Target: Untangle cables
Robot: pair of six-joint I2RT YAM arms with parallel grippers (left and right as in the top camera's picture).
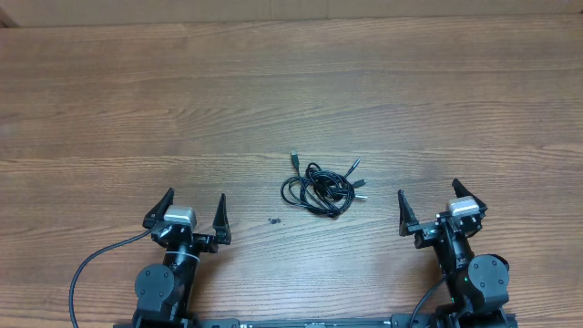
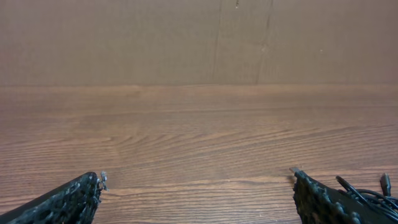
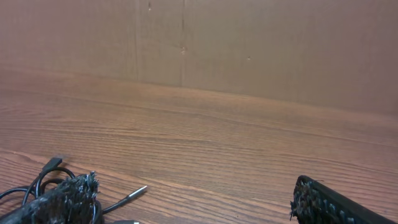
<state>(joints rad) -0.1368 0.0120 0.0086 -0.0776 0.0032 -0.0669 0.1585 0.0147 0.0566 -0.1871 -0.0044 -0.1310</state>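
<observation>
One broad, brown wood-grain desk (image 1: 291,82) fills the overhead view, its near edge cut off beneath the arm bases. Both wrist views add a plain brown wall panel (image 2: 124,37) standing behind it. The black left end effector (image 1: 195,194) and black right end effector (image 1: 427,188) each have their fingers spread wide apart, holding nothing. Between them and slightly farther back, a tangled bundle of thin black cables (image 1: 321,185) lies in a small heap on the desk, touching neither. How the strands cross inside the heap is hard to make out. The left wrist view catches only the heap's edge behind one finger (image 2: 323,202). The right wrist view shows a silver-tipped plug (image 3: 134,193) poking out. A tiny dark speck (image 1: 274,220) lies near the heap.
</observation>
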